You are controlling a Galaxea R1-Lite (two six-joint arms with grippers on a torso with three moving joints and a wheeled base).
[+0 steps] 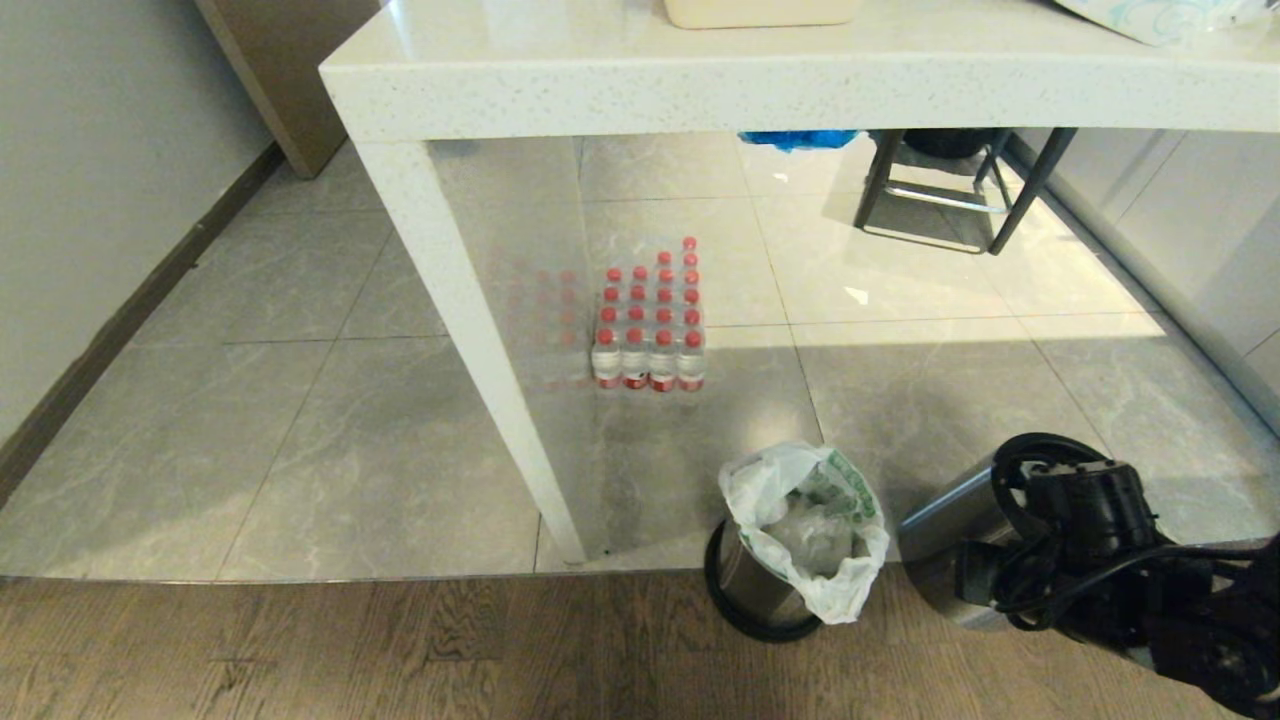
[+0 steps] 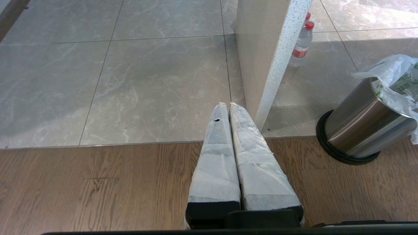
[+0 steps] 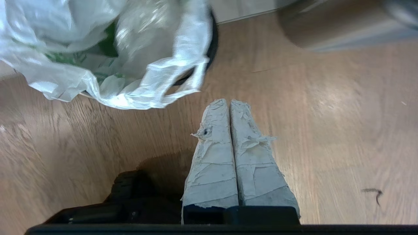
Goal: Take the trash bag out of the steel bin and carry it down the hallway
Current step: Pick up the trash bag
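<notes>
The right hand (image 3: 229, 103) hangs low over the brown wood-plank floor (image 3: 326, 130), its two tape-wrapped fingers (image 3: 215, 153) pressed together with nothing between them. Just beyond its fingertips, near but not touching, lies a drooping handle loop of the thin white crinkly plastic trash bag with green print (image 3: 130, 65). In the head view the right arm shows only as black wrist housing at the lower right, beside the bag (image 1: 805, 525).

The bag lines the small shiny stainless-steel bin with a black base ring (image 1: 755, 590), its mouth open and its edges folded over the rim. The bin stands on the wood floor at the seam with the glossy grey marbled tiles (image 1: 300, 450), just beside the white speckled stone table leg (image 1: 480, 350). A second steel cylinder (image 1: 950, 520) lies close to the right.

The left hand (image 2: 227, 105), fingers also pressed together, hangs over the wood floor, well apart from the bin (image 2: 359, 130).

A shrink-wrapped pack of red-capped water bottles (image 1: 650, 320) stands on the tiles under the table.
</notes>
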